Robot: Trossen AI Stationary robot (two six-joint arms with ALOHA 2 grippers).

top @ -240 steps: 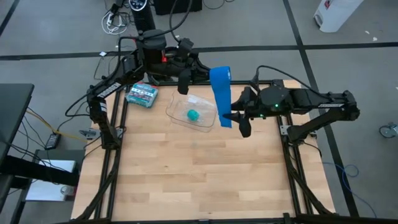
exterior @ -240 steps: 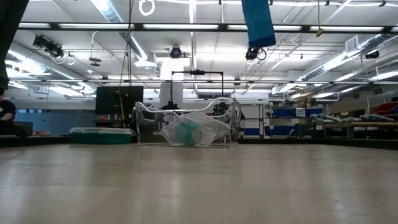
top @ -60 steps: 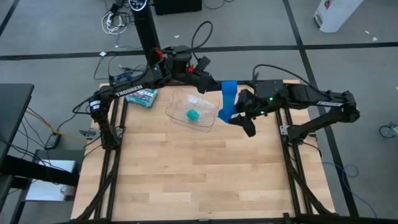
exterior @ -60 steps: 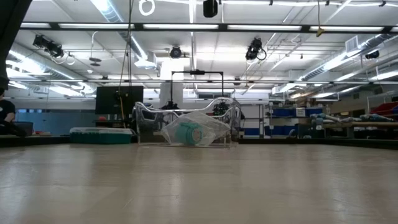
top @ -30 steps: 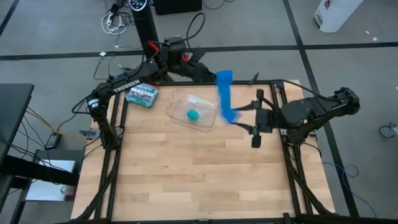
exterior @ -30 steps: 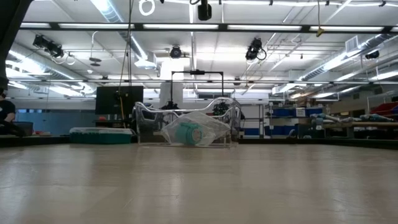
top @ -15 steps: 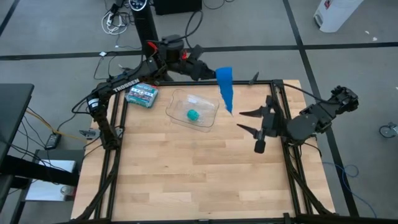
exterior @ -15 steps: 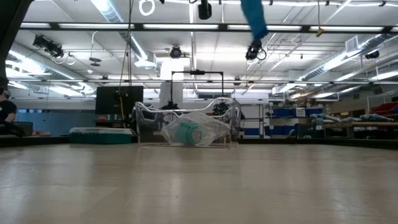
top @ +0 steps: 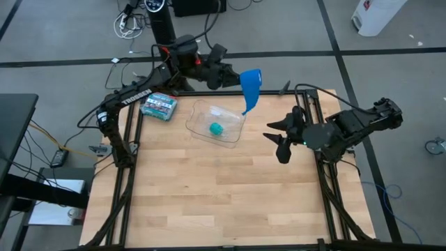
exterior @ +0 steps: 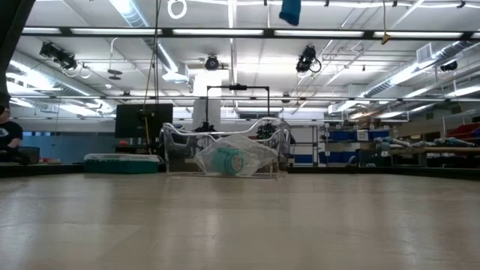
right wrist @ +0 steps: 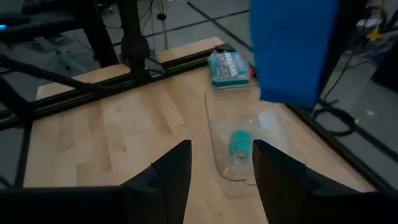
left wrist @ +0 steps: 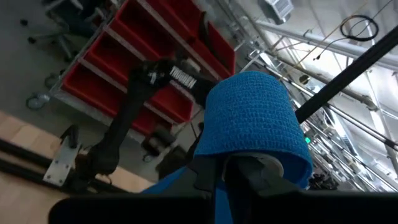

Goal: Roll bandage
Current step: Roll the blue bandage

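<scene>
The bench [top: 209, 188] is pale wood planks in a dark metal frame, and its near half is bare. Above its right side the right pincer [top: 277, 139] hangs in the air with its two dark pointed fingers spread apart, holding nothing; its arm reaches in from the right edge, bent at the elbow.

Farther back a clear, crinkled plastic tray [top: 201, 127] sits on the wood with a small teal-green roll [top: 217, 129] inside. Just beyond the tray's left end lies a green-and-white printed box [top: 159, 106], flat on the back left corner.

At the back edge the left arm stretches across from its post, and the left pincer [top: 230, 74] is clamped on the upper end of the bandage [top: 250, 89]. This bright blue strip of soft, pebbled fabric is wound in a roll at the fingers, and its loose tail hangs free, high above the tray's right end, touching neither the bench nor the right pincer.
</scene>
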